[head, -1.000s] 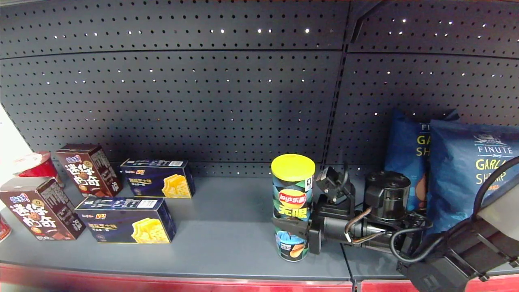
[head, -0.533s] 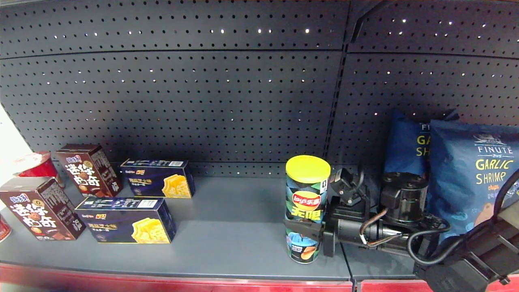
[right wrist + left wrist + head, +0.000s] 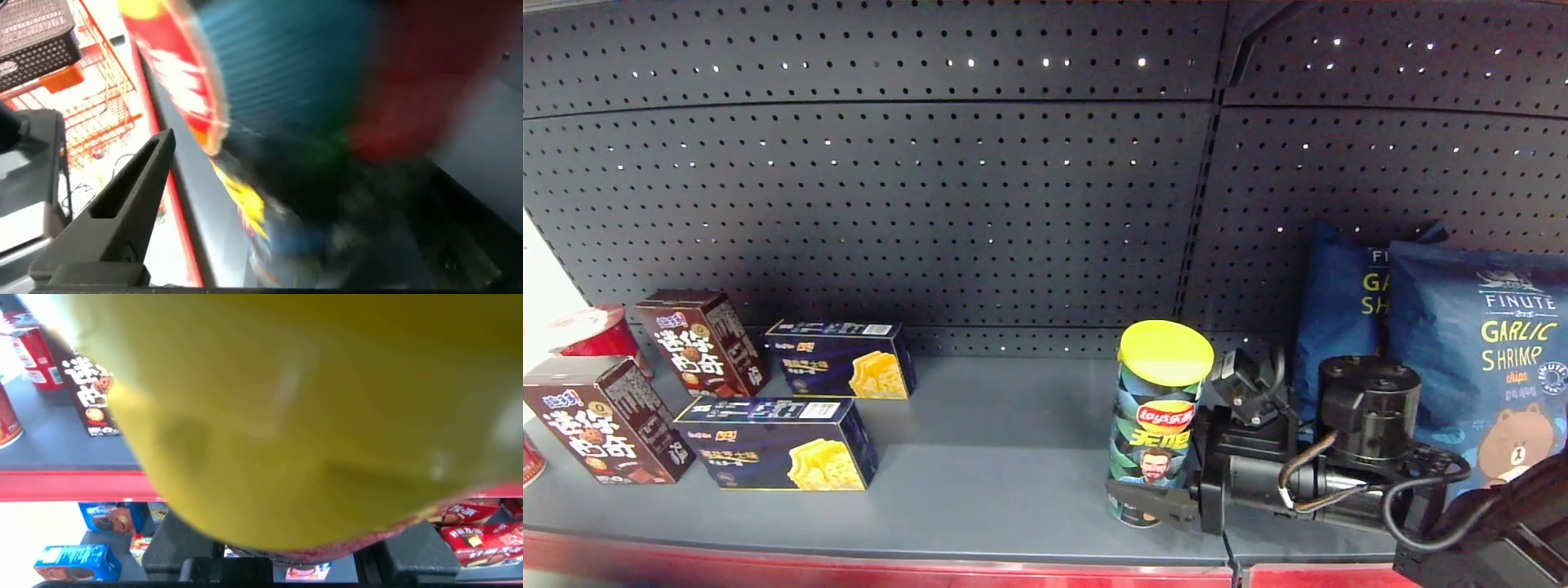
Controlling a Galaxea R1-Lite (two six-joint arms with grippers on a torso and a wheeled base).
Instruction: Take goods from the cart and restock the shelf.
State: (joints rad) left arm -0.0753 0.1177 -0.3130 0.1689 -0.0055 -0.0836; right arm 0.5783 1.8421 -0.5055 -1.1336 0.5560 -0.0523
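Note:
A can of crisps (image 3: pixel 1157 420) with a yellow lid stands on the grey shelf (image 3: pixel 980 457), right of centre, its top leaning slightly right. My right gripper (image 3: pixel 1143 490) comes in from the right and is open around the can's lower part; one finger (image 3: pixel 1152 502) crosses its front, the other is hidden behind it. In the right wrist view the can (image 3: pixel 310 122) is a close blur beside a finger (image 3: pixel 122 212). In the left wrist view a yellow packet (image 3: pixel 310 408) sits right before the camera between the left gripper's fingers (image 3: pixel 188 547).
Brown boxes (image 3: pixel 605 420) and dark blue boxes (image 3: pixel 784 445) stand on the shelf's left part, with a red cup (image 3: pixel 596 331) behind them. Blue shrimp-chip bags (image 3: pixel 1478 351) lean at the right. The pegboard wall (image 3: pixel 931 204) closes the back. An orange cart (image 3: pixel 90 106) stands below.
My right gripper has carried the can to the right along the shelf, toward the blue bags. The can now sits a little lower and tilted. The boxes on the left are unchanged.

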